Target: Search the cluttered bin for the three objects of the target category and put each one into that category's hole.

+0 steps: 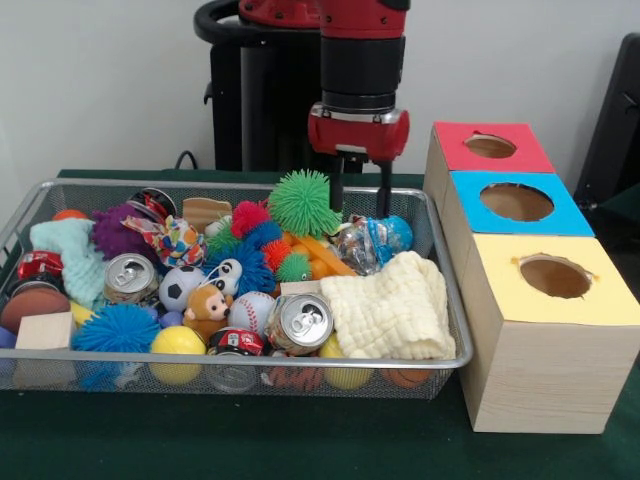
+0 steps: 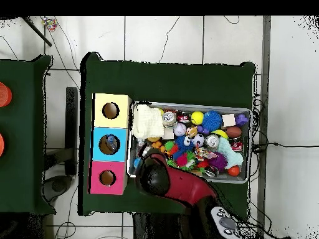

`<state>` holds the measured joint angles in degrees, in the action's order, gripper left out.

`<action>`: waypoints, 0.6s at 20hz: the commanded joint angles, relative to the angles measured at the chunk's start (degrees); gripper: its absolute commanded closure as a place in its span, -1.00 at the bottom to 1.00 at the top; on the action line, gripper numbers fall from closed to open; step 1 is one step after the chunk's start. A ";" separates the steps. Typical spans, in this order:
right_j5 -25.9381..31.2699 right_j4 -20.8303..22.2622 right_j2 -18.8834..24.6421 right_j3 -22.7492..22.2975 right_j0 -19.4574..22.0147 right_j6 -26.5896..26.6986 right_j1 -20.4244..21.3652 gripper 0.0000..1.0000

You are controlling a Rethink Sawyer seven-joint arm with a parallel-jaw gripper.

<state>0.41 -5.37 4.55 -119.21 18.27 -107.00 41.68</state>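
Red-and-black cylindrical arm [image 1: 362, 60] ending in a red-collared hand [image 1: 361, 200] with two thin black fingers [image 1: 338, 190].

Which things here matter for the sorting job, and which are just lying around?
For the job:
wire bin full of mixed toys and cans
three-hole box, red, blue, yellow
hand, open, over the bin's back edge

Lying about:
orange discs on the neighbouring table
cables on the floor

Inside the wire bin [image 1: 440, 300]: a folded cloth [image 1: 392, 308] at the front right, a drink can [image 1: 300, 322] just left of it, a baseball [image 1: 251, 311] further left. To the right of the bin, three boxes with holes [image 1: 540, 290] in one row.
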 commanded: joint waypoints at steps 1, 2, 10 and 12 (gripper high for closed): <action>4.09 -8.36 -0.98 -1.41 2.45 -17.00 3.73 -1.00; 5.40 -9.20 -1.41 -1.30 2.28 -17.20 4.72 -1.00; 13.97 -20.24 -16.76 6.27 -9.95 -24.64 3.77 -1.00; 15.82 -23.52 -20.47 9.51 -13.92 -27.56 1.33 -1.00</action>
<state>5.30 -19.02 -6.32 -117.84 11.76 -112.47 45.63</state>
